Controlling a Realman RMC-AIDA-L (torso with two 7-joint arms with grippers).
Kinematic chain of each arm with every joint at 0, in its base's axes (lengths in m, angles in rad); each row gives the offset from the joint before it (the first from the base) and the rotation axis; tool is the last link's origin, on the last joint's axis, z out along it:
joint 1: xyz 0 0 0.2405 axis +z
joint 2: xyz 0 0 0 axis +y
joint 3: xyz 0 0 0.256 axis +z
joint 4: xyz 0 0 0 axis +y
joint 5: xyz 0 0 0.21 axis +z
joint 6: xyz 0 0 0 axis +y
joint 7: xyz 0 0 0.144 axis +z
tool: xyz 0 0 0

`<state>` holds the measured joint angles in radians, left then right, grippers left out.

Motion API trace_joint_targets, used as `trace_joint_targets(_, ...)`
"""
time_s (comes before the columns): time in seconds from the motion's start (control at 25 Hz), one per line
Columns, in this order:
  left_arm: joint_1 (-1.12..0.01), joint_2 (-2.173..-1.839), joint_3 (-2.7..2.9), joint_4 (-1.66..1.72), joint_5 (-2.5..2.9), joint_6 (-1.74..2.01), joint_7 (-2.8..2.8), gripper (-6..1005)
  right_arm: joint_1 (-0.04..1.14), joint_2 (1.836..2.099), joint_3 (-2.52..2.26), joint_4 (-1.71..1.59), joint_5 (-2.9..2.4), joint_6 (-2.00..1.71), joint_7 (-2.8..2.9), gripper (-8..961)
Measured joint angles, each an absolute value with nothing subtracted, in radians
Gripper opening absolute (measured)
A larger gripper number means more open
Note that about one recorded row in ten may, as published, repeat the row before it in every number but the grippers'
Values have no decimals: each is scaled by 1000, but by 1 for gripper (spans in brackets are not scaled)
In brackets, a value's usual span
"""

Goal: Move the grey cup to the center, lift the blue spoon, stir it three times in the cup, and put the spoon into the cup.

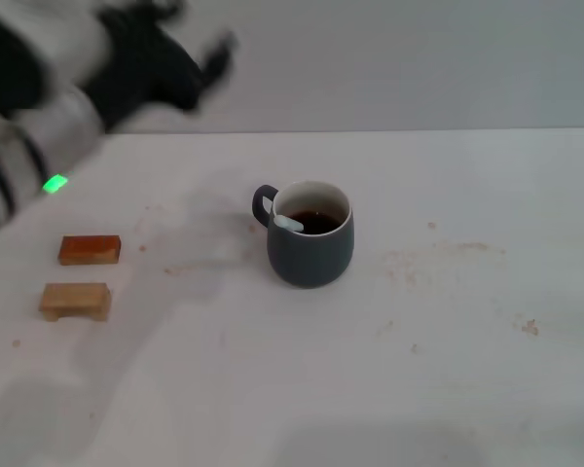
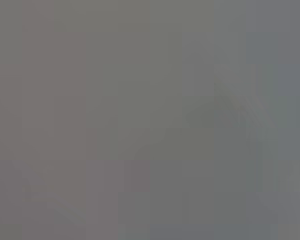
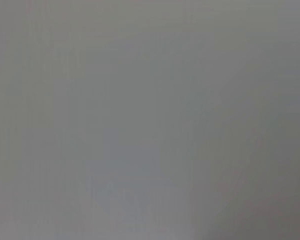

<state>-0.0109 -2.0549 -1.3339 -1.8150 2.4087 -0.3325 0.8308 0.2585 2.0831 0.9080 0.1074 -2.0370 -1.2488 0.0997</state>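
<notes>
The grey cup stands upright near the middle of the table, its loop handle pointing to the back left. Dark liquid shows inside it. The blue spoon sits in the cup, its pale handle leaning on the white rim by the cup's handle and its bowl hidden in the liquid. My left gripper is raised high at the back left, well away from the cup, blurred, open with nothing between its fingers. The right gripper is out of view. Both wrist views are plain grey.
Two small wooden blocks lie at the left of the table: a reddish-brown one and a lighter tan one in front of it. A green light glows on the left arm. Faint stains mark the white table.
</notes>
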Motion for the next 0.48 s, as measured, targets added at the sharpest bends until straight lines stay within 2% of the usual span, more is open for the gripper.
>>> trace_joint_targets(0.16, 114, -2050, -1182, -1805, 2319, 155, 877, 549, 255, 2083, 908, 107, -2037, -1261, 100, -1)
trace_joint_targets(0.48, 136, -2049, -1022, -1645, 2498, 655, 728, 546, 254, 2083, 908, 107, -2037, -1271, 100, -1)
